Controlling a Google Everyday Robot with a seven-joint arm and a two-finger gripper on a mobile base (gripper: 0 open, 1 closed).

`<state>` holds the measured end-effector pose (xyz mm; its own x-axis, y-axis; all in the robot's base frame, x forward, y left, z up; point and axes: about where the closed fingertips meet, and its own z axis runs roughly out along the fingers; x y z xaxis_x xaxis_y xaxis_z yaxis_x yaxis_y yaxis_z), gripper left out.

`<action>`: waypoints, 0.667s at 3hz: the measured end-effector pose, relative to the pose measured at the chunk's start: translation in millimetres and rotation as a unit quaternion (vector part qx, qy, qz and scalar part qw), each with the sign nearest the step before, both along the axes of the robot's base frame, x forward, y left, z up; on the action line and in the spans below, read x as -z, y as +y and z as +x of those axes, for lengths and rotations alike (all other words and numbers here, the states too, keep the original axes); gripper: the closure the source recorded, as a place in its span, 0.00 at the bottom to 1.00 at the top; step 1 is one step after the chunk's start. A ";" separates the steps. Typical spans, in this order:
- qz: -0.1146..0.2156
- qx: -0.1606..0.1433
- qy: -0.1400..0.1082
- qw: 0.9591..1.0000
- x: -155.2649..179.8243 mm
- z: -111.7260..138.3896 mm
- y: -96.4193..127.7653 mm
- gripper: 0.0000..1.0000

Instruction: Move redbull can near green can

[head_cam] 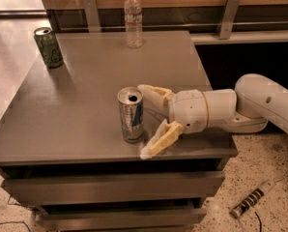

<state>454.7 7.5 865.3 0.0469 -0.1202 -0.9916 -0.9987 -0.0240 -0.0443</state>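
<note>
Three drink containers stand upright on the grey surface, well apart from one another. The redbull can, slim and silver with blue angled panels, stands near the front edge, a little right of the middle, its top showing a dark opening. The green can sits at the far left corner, close to the left edge, a long way diagonally from the redbull can. A clear plastic bottle with a white cap stands at the back edge, roughly in line with the redbull can. The claw reaches in from the right at the end of a white arm and sits just beside the redbull can's right side, low over the surface. Its two pale yellow fingers are spread wide: one tip lies by the can's upper right rim on the far side, the other points down toward the front edge near the can's base. Whether either tip touches the can cannot be told; the can's body is not pinched between them. Below the surface are drawers, and a power strip lies on the speckled floor to the right.
</note>
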 end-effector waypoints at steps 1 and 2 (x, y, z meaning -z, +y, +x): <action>0.001 -0.005 -0.001 1.000 -0.2 -2.3 4.5 0.13; 0.001 -0.007 -0.002 1.000 -0.7 -3.0 6.3 0.35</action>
